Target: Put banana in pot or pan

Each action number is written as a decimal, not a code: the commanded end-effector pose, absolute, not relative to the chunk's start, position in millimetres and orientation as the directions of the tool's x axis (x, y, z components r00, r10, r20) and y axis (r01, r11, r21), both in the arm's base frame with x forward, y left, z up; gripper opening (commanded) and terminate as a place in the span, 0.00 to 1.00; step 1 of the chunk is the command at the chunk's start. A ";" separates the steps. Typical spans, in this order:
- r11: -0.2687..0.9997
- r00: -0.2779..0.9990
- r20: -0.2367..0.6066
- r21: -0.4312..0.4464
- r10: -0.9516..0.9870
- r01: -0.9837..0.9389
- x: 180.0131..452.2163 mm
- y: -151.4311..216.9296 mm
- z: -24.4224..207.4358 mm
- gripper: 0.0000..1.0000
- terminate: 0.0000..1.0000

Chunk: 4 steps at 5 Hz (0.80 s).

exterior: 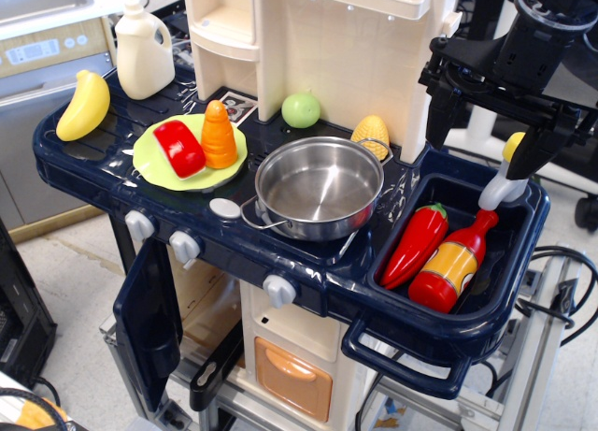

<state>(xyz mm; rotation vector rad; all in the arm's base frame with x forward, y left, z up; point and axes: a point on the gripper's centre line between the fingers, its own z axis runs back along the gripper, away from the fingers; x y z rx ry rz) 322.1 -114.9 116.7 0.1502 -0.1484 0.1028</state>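
The yellow banana [84, 106] lies at the far left end of the dark blue toy counter. The shiny steel pot [320, 186] stands empty in the middle of the counter, on the stove top. My black gripper [492, 134] hangs at the upper right, above the back of the sink, far from the banana and to the right of the pot. Its two fingers stand wide apart and hold nothing.
A green plate [149, 160] with a red pepper piece [178, 148] and a carrot [219, 135] sits between banana and pot. A white jug [144, 52], green apple [301, 109] and corn cob [372, 132] stand behind. The sink [523, 263] holds a red chili [415, 244], a ketchup bottle [452, 263] and a faucet [505, 174].
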 end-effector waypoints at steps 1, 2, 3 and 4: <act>0.984 0.984 0.155 0.141 0.091 -0.113 322.1 -114.9 116.7 1.00 0.00; 0.982 0.978 0.165 0.117 0.125 -0.145 314.8 -91.4 123.2 1.00 0.00; 0.973 0.986 0.098 0.176 0.135 -0.150 301.8 -42.6 151.6 1.00 0.00; 0.958 0.969 0.123 0.172 0.212 -0.231 291.2 6.6 163.1 1.00 0.00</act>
